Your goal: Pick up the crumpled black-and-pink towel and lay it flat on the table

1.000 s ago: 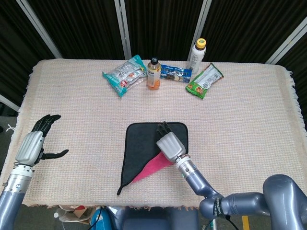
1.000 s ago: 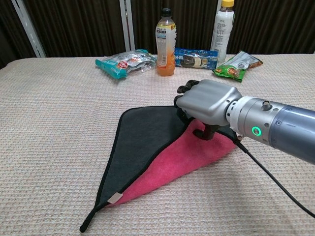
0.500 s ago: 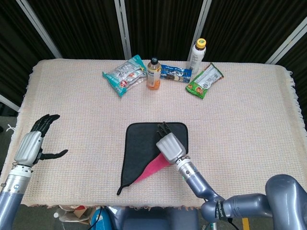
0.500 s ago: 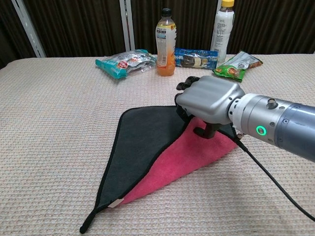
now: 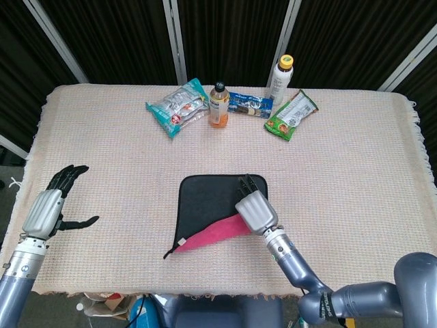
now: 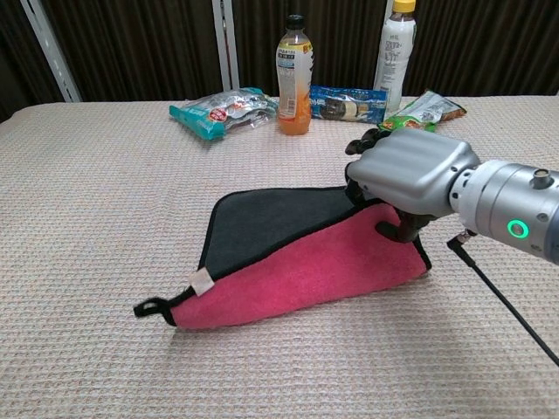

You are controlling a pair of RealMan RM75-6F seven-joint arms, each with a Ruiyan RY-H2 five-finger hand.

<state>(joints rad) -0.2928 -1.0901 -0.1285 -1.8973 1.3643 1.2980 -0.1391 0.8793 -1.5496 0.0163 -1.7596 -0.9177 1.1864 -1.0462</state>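
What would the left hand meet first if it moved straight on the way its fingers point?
The way looks free: the left hand points up the bare table cloth toward the far edge, with the snack packets well off to its right. Depth is uncertain.

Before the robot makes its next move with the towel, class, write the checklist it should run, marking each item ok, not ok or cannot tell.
1. Right hand has hold of the towel: ok, its fingers grip the right-hand edge.
2. Towel lies flat: not ok, the pink side is folded over the black.
3. Loop corner free of snags: ok, it rests on bare tablecloth.
4. Left hand clear of the towel: ok, it is open near the table's left edge.
5. Bottles and snack packs out of the way: ok, they stand at the far edge.
6. Firmness of grip: cannot tell.
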